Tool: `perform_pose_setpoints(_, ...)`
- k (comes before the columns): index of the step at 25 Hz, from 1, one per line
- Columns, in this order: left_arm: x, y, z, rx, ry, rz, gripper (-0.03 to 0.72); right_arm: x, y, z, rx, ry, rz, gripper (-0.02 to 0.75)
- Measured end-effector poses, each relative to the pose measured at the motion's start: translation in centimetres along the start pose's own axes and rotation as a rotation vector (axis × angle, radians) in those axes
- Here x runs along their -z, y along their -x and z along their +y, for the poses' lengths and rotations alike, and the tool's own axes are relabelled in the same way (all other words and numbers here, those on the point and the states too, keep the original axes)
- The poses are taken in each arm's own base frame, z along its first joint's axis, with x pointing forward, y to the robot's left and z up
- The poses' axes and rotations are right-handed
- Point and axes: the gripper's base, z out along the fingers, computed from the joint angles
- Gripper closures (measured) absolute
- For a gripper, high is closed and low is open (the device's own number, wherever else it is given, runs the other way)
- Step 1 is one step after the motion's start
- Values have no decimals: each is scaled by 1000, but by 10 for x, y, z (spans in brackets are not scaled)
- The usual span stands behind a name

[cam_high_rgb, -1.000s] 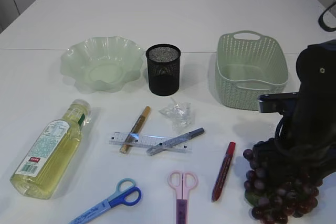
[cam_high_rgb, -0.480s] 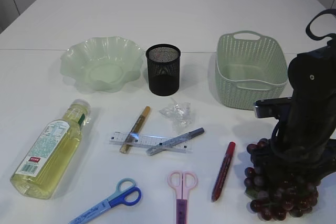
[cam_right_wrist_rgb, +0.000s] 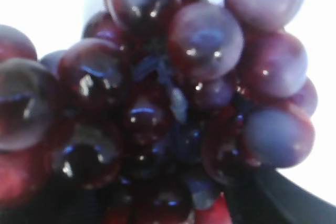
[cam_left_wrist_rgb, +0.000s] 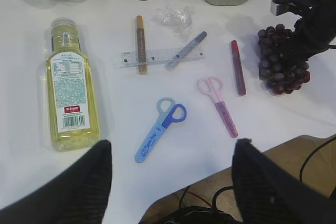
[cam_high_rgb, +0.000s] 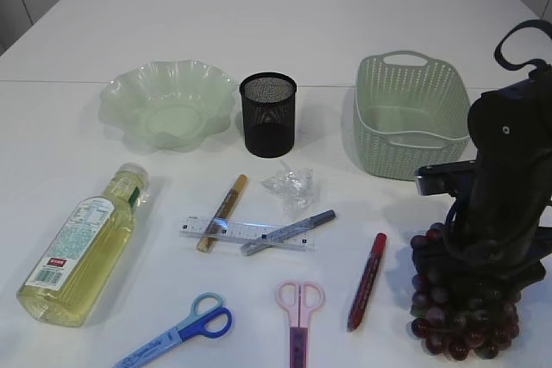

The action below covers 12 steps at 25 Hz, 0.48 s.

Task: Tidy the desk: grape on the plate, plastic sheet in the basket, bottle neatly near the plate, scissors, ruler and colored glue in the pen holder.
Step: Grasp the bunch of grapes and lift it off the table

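Observation:
A dark purple grape [cam_high_rgb: 461,316] bunch lies at the front right, and my right gripper [cam_high_rgb: 476,269] is pushed down into it and closing on it; the grapes fill the right wrist view [cam_right_wrist_rgb: 157,93]. My left gripper [cam_left_wrist_rgb: 170,182] hangs open and empty above the table's front edge. The bottle [cam_high_rgb: 82,247] of yellow liquid lies on its side at the left. Blue scissors [cam_high_rgb: 185,331] and pink scissors [cam_high_rgb: 298,312] lie in front. The clear ruler [cam_high_rgb: 237,230] lies under the gold [cam_high_rgb: 222,211] and silver [cam_high_rgb: 289,232] colored glue; red glue [cam_high_rgb: 367,280] lies beside the grapes. The crumpled plastic sheet [cam_high_rgb: 291,187] is mid-table.
The pale green wavy plate [cam_high_rgb: 116,96] stands at the back left, the black mesh pen holder [cam_high_rgb: 268,114] beside it, and the green basket [cam_high_rgb: 405,157] at the back right, just behind my right arm. Cables hang below the table's front edge [cam_left_wrist_rgb: 220,203].
My right arm has sunk into the grape bunch and its jaws have closed in on it; the bunch has shifted a little to the right. The left gripper has not moved.

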Motion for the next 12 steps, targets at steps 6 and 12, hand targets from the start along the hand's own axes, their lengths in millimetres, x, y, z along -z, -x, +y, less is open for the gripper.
perform_pose_setpoints(6, 0, 0, 0, 0, -1, 0, 167, 0, 0, 0, 5, -3, -3, 516)
perform_pose_setpoints(12, 0, 0, 0, 2, -2, -1, 169, 1, 1, 0, 7, -2, -9, 554)
